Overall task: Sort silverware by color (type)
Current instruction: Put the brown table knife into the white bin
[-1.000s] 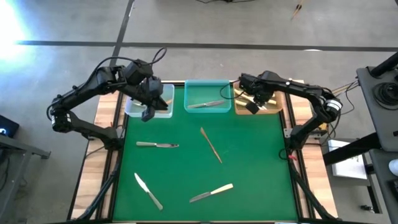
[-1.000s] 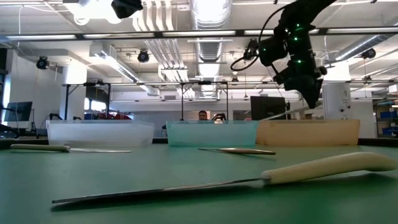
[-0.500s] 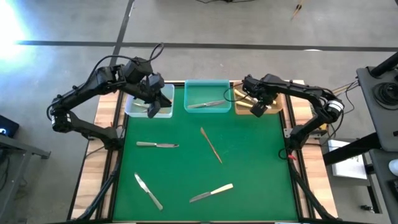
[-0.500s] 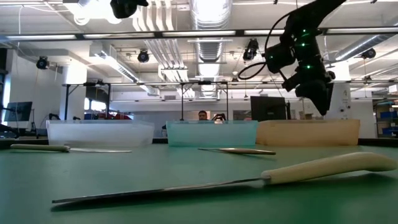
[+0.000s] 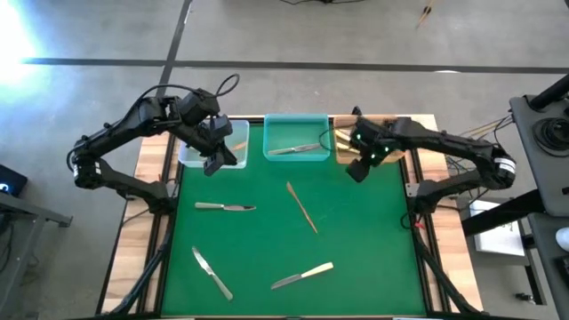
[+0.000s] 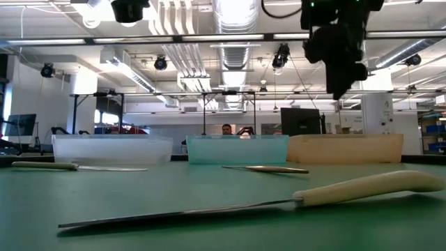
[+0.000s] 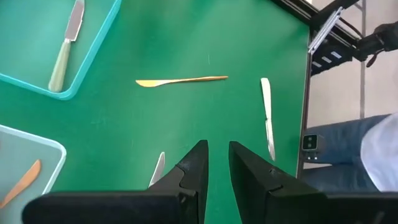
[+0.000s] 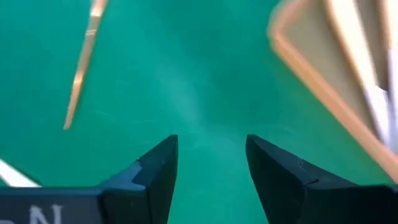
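Four pieces of silverware lie flat on the green mat: a silver knife (image 5: 225,206), a gold knife (image 5: 301,206), another silver knife (image 5: 212,273) and a cream-handled knife (image 5: 302,276). The teal bin (image 5: 296,120) holds a cream-handled knife (image 7: 62,46). A gold piece (image 7: 18,185) lies in the clear bin (image 5: 188,158). My left gripper (image 5: 213,163) hangs over that bin's near edge, open by a narrow gap and holding nothing. My right gripper (image 5: 358,169) hangs open and empty over the mat, just in front of the amber bin (image 5: 396,156).
The three bins stand in a row along the mat's far edge, and the amber one holds several pieces. Wooden strips and a metal frame (image 7: 320,37) border the mat. A person's leg in blue jeans (image 7: 348,149) shows beyond the table's edge.
My right gripper has let go of a slim utensil over the amber bin. It has then swung up and toward the table's near left, off the bin and over the mat, tipping more steeply downward. My left gripper has rolled a little over the clear bin.
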You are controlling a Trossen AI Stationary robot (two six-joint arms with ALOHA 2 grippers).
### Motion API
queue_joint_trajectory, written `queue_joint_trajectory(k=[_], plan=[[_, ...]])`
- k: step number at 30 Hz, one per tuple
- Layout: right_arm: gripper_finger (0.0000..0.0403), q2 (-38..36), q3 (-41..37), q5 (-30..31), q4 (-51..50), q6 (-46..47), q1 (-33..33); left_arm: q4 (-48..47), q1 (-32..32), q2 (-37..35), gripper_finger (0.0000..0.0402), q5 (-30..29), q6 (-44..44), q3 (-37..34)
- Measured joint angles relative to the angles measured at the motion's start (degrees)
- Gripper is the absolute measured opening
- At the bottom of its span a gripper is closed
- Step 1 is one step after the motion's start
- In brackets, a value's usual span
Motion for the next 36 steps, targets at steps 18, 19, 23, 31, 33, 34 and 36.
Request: queue_joint_trajectory(k=[18, 19, 23, 31, 33, 34, 36], plan=[[0.0172, 20.5, 0.6, 0.1, 21.2, 28.0, 24.9, -4.0, -0.1, 0.0, 0.0047, -3.8, 1.6, 0.0], [0.0172, 21.7, 1.3, 0.2, 22.2, 29.7, 26.0, -4.7, -0.1, 0.0, 0.0047, -3.8, 2.4, 0.0], [0.0171, 26.6, 5.2, 0.5, 23.1, 33.9, 29.2, -7.1, -0.1, 0.0, 0.0047, -3.7, 5.7, 0.0], [0.0171, 37.4, 13.4, 7.9, 19.8, 37.6, 31.2, -7.5, -0.1, -0.1, 0.0047, -3.6, 11.6, 0.0], [0.0171, 39.6, 15.6, 10.5, 15.8, 37.8, 31.1, -7.5, -0.1, -0.1, 0.0047, -3.6, 12.2, 0.0], [0.0171, 40.6, 16.6, 11.0, 14.4, 37.8, 31.1, -7.5, -0.1, -0.1, 0.0047, -3.6, 12.2, 0.0], [0.0171, 42.1, 17.9, 11.1, 13.6, 37.5, 31.1, -7.5, -0.1, -0.1, 0.0047, -3.6, 12.3, 0.0]])
